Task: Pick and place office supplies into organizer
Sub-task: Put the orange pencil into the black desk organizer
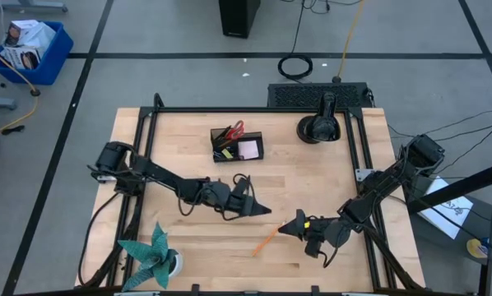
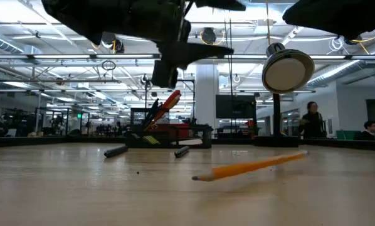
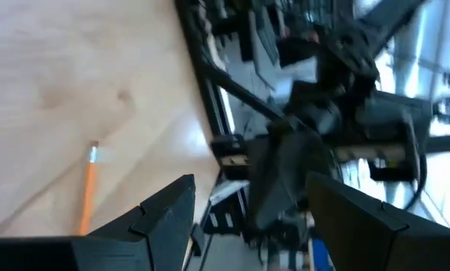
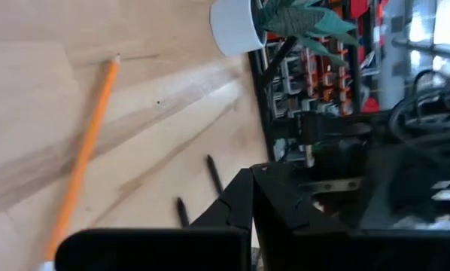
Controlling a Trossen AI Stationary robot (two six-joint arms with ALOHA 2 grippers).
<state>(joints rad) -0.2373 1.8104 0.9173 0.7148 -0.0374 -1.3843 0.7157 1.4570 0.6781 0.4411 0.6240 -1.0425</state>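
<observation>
I count one long orange wooden pencil (image 1: 266, 241) lying on the light wooden desk (image 1: 312, 177). One small black rectangular organizer (image 1: 237, 147) holds one pair of red-handled scissors (image 1: 234, 130) and one pink sticky-note pad (image 1: 248, 149). I see two thin black pens (image 4: 197, 193), one teal paper plant in a white pot (image 1: 153, 256), and one round black stand with an upright post (image 1: 321, 126).

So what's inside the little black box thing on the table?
The black rectangular organizer holds red-handled scissors and a pink sticky-note pad. Something yellow shows too; anything deeper is hidden by its walls.
</observation>
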